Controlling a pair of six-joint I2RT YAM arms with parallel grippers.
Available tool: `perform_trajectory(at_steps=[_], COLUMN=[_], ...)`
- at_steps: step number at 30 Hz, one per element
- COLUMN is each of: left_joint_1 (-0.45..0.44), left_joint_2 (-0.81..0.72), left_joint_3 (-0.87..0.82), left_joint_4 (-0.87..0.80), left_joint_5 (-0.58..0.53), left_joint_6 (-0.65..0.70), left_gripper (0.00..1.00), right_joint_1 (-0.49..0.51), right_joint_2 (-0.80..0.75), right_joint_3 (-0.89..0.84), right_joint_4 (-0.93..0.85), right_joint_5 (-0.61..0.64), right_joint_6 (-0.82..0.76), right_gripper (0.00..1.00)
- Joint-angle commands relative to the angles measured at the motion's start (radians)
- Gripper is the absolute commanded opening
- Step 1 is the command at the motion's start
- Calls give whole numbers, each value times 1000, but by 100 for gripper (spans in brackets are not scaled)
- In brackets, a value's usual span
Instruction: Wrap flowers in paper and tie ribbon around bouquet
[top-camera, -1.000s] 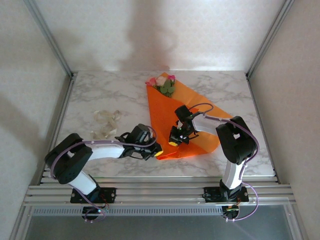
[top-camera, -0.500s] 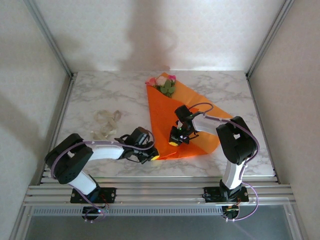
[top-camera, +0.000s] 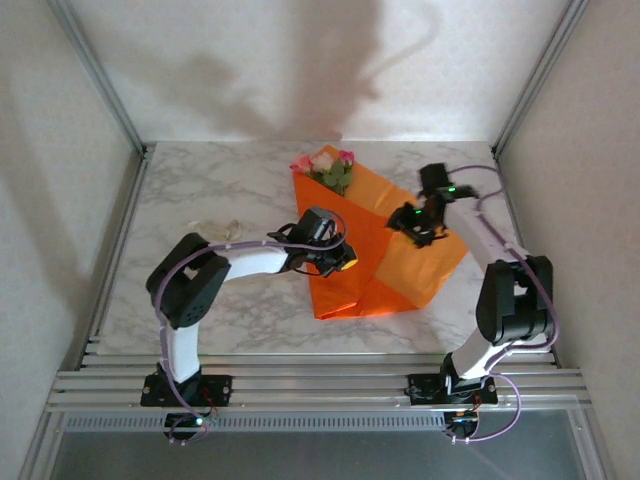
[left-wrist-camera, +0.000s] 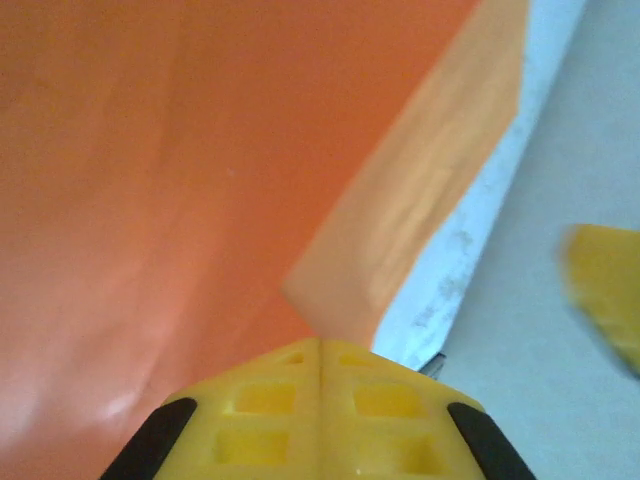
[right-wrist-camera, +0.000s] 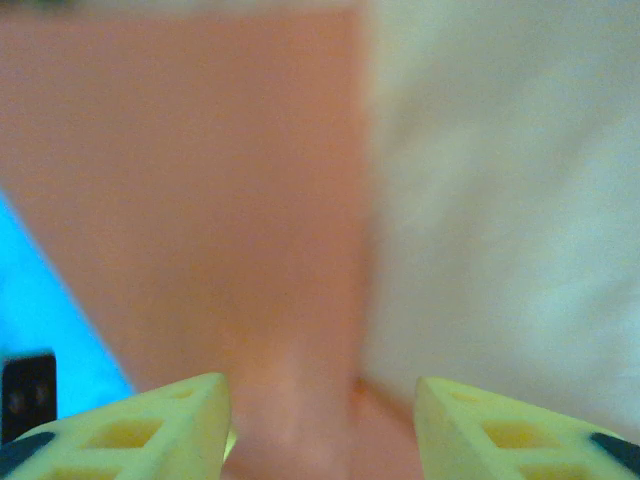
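Note:
The orange paper (top-camera: 345, 225) lies folded on the marble table (top-camera: 210, 180), with a paler flap (top-camera: 420, 265) on its right. The flowers (top-camera: 325, 165), pink and cream with green leaves, stick out at its far end. My left gripper (top-camera: 343, 262) is shut and hangs over the middle of the paper; in the left wrist view its jaws (left-wrist-camera: 320, 345) are pressed together where the paler flap (left-wrist-camera: 420, 220) narrows to a point, with nothing seen between them. My right gripper (top-camera: 410, 224) hovers open over the flap's upper edge; blurred paper (right-wrist-camera: 200, 200) lies beyond its fingertips (right-wrist-camera: 320, 390).
A pale ribbon (top-camera: 215, 228) lies on the marble to the left, partly behind my left arm. Metal frame posts stand at the table's back corners, and a rail runs along the near edge.
My right gripper let go of the paper, opened and swung up and right. My left gripper, still shut, moved from the paper's near corner to its middle.

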Motion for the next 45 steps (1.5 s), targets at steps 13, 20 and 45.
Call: perform_trajectory(at_steps=[13, 20, 45], left_joint_1=[-28, -28, -90], left_joint_2=[49, 66, 12], left_joint_3=[-85, -78, 32], left_joint_4=[13, -5, -238], left_joint_5=[-9, -9, 112], left_joint_6=[95, 110, 257], left_gripper=[2, 2, 1], right_joint_1=[-285, -286, 4], right_joint_2=[381, 446, -449], right_joint_3=[228, 235, -490], right_joint_4=[-130, -137, -135], right_joint_5=[290, 290, 100], right_joint_6=[-179, -159, 343], right_gripper=[62, 61, 66])
